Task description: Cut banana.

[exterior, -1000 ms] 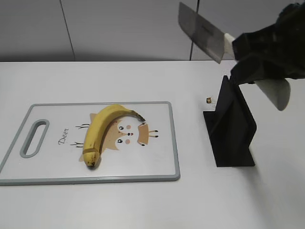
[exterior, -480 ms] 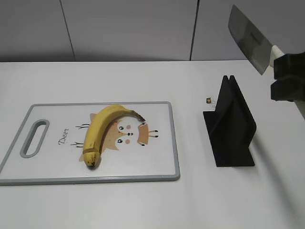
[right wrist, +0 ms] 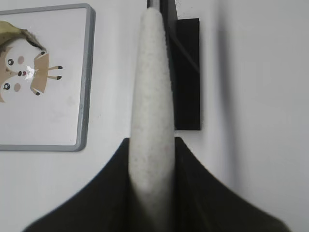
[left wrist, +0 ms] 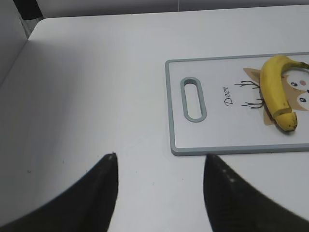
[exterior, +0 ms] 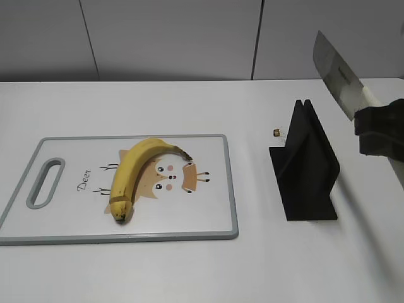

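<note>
Banana (exterior: 132, 173) lies whole on the cutting board (exterior: 218, 189) at left; right gripper (exterior: 380, 129) is clamped on the knife (exterior: 338, 76), raised far right above the black stand (exterior: 306, 167); left gripper (left wrist: 159, 193) idles, fingers apart; next, bring the blade to the stand and release it there.

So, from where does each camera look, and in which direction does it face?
Exterior view: in front of the table, slanting down at the cutting board, banana and black stand; the right gripper holds the knife at the right edge.
Left wrist view: above bare table, facing the board's handle end; open left gripper below.
Right wrist view: looks along the knife handle toward the stand.
All three share the board.
</note>
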You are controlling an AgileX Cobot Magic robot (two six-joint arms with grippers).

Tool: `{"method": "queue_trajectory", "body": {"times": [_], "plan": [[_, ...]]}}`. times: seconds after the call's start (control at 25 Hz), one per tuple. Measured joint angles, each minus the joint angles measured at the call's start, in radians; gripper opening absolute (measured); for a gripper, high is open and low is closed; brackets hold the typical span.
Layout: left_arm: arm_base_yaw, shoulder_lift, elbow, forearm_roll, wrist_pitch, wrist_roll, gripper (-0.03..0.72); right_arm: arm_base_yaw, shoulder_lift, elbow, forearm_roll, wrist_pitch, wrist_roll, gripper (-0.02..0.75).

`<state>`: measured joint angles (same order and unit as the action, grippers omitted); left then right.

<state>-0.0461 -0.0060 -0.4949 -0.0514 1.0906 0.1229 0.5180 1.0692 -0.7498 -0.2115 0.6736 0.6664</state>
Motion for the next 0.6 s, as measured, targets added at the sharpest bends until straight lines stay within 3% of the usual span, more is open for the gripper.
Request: {"method": "queue_trajectory", "body": {"times": [0.44, 0.6], "plan": [[0.0, 0.0, 0.002, 0.0, -0.009, 0.0, 0.551, 0.0, 0.133, 0.005, -0.003, -0.061, 0.006, 0.164], [0.0, 0.0, 0.002, 0.0, -0.009, 0.0, 0.551, 0.0, 0.152, 0.005, -0.053, -0.088, 0.044, 0.164]]}}
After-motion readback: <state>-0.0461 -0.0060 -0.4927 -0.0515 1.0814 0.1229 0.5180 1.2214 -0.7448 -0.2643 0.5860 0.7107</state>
